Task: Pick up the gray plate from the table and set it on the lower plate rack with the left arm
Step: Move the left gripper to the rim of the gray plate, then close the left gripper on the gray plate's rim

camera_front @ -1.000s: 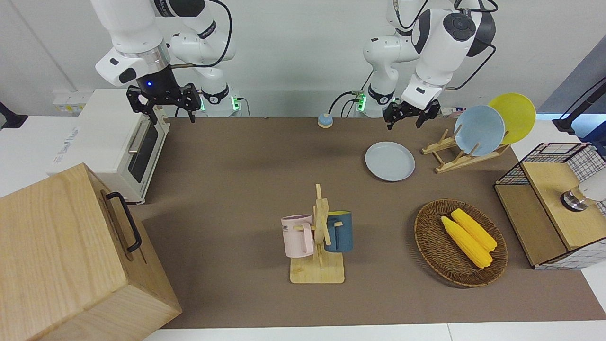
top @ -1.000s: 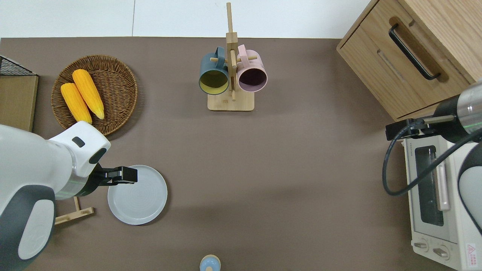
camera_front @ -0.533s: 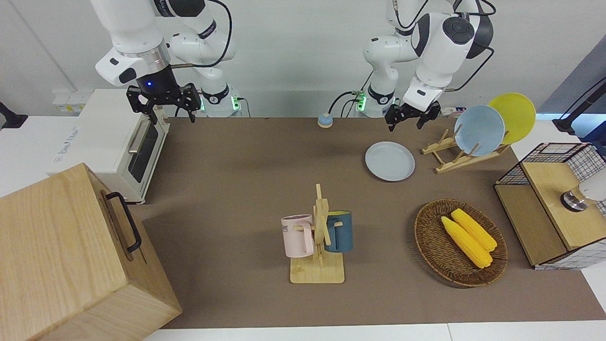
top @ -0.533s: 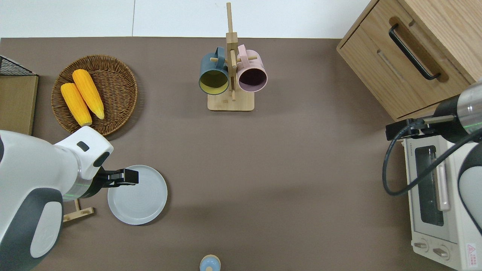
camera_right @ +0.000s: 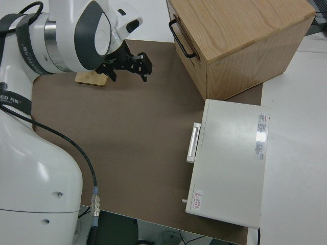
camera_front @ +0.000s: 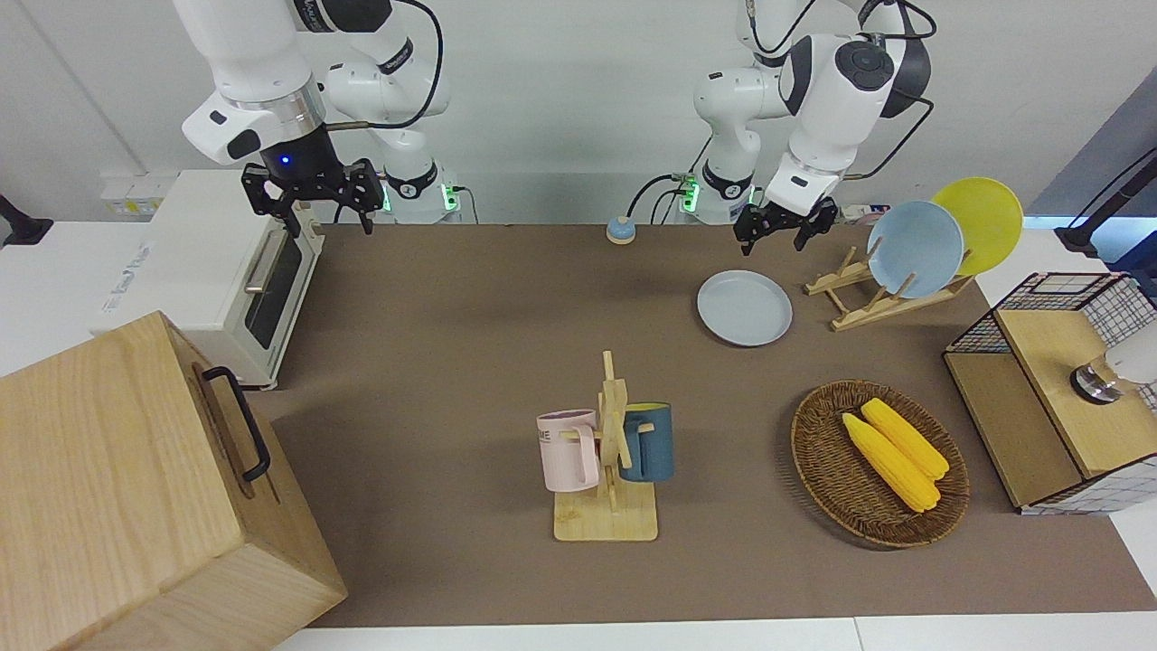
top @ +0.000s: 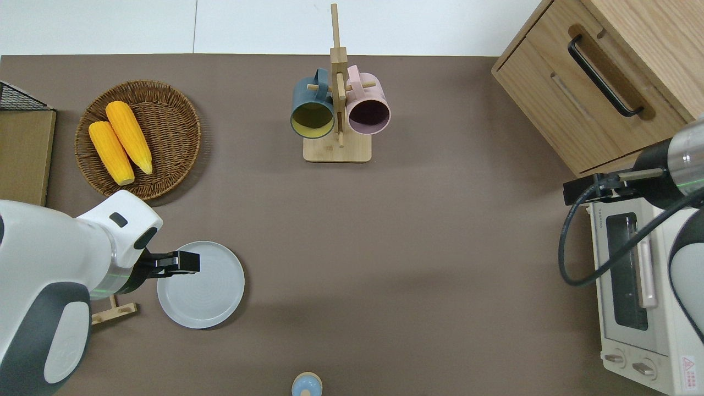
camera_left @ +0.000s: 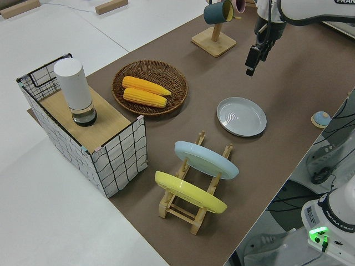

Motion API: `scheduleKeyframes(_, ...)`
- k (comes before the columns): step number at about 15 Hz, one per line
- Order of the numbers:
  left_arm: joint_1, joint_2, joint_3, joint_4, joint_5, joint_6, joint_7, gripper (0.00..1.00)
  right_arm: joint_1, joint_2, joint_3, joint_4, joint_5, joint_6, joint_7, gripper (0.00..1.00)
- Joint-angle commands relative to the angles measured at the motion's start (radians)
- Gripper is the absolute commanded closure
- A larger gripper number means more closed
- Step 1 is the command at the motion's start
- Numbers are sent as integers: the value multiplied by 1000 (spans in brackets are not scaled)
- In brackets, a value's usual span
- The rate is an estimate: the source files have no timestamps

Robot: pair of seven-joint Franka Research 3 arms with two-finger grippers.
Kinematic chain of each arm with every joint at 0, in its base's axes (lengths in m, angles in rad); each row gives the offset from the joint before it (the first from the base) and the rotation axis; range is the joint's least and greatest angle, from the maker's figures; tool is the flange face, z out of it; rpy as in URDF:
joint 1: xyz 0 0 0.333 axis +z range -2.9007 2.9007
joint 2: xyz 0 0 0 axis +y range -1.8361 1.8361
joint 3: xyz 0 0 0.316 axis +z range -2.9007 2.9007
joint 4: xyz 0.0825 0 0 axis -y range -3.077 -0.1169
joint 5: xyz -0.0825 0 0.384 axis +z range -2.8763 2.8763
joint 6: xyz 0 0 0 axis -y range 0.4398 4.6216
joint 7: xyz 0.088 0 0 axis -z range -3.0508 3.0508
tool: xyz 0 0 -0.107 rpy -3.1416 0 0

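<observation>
Front view, scanned across. Wooden drawer cabinet point(camera_front: 136, 488) w/ black handle at the right arm's end of the table, toaster oven point(camera_front: 217, 271) beside it, nearer to the robots. R arm parked; right gripper point(camera_front: 312, 194) w/ fingers spread apart, nothing in them.

Mid table: wooden mug stand point(camera_front: 610, 452) w/ pink mug point(camera_front: 568, 449) and dark blue mug point(camera_front: 647, 441) hung on its pegs. Small blue knob-like obj point(camera_front: 620, 230) at the table edge nearest the robots.

Gray plate point(camera_front: 744, 307) flat on the brown mat, not gripped, just beside the low end of the lower plate rack point(camera_front: 872, 294), toward the right arm's end from it. Rack's low slots bare; light blue plate point(camera_front: 915, 250) and yellow plate point(camera_front: 981, 222) stand tilted in its upper slots.

Left arm point(camera_front: 836, 86) bent at the elbow, wrist angled down. Left gripper point(camera_front: 781, 226) up in the air; overhead view puts it point(top: 179, 263) over the plate's rim, on the side toward the rack. Fingers apart, holding nothing, clear gap to the plate in left side view point(camera_left: 253, 60).

Farther from the robots than the plate: wicker basket point(camera_front: 813, 452) w/ two corn cobs point(camera_front: 895, 452). At the left arm's end of the table: wire-grid crate point(camera_front: 1053, 398) w/ wooden top, white cylinder point(camera_left: 75, 91) standing on it.
</observation>
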Motion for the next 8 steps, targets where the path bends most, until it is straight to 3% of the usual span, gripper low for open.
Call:
scheduleKeyframes(1,-7,-70,7,-112,17,68,23,0,-22,9,20,20,-3,-16,13,17)
scheduleKeyframes(8,13,-125,27,-241,15,159,113,0,-22,9,20,21,-3,-16,13,17)
